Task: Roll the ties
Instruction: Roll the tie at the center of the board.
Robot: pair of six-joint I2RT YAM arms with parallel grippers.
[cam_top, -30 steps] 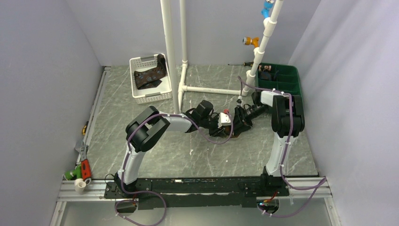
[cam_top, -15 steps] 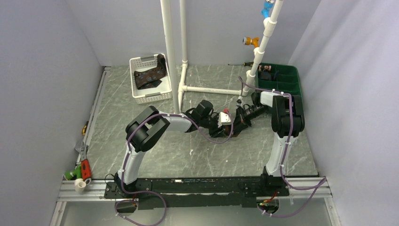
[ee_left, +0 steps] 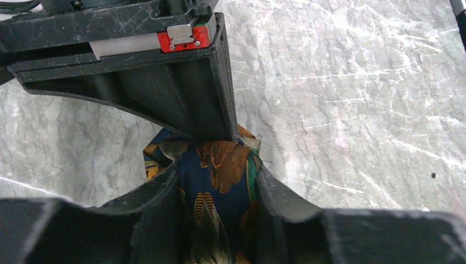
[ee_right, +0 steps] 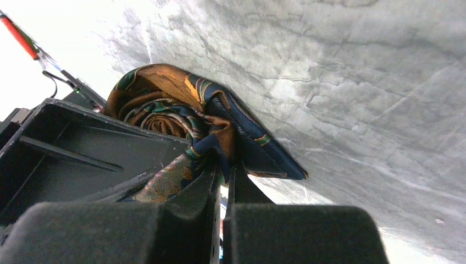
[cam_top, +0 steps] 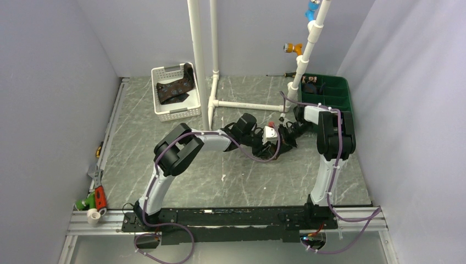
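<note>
Well, the tie [ee_right: 165, 104], dark with orange and teal leaves, is wound into a loose coil and sits between my two grippers, over the middle of the marbled grey table [ee_left: 340, 110] and a little toward my right arm. I cannot tell whether the coil rests on the surface or hangs just above it.

My right gripper [ee_right: 224, 168] is clamped on a fold at the coil's outer edge. Its two fingers nearly meet, with only cloth between them. A flat pointed end of the tie sticks out past them to one side.

My left gripper [ee_left: 215, 175] comes at the coil from the opposite side. Its fingers [ee_left: 159, 209] press the cloth on both flanks, so it holds the tie as well. In my left wrist view the black body of the right gripper sits just beyond the coil, with its tip touching the fabric.

Farther out, a second tie [cam_top: 175, 89], dark with pale motifs, lies in the white basket [cam_top: 178, 114] at the far left of the table, with one end draped over the basket's far right corner. A white pipe frame [cam_top: 198, 55] stands between that basket and my grippers. A green tray [cam_top: 336, 99] sits in the far right corner with something small and dark in one compartment; I cannot tell what it is. A red-handled tool [cam_top: 99, 196] lies off the table's near left edge.
</note>
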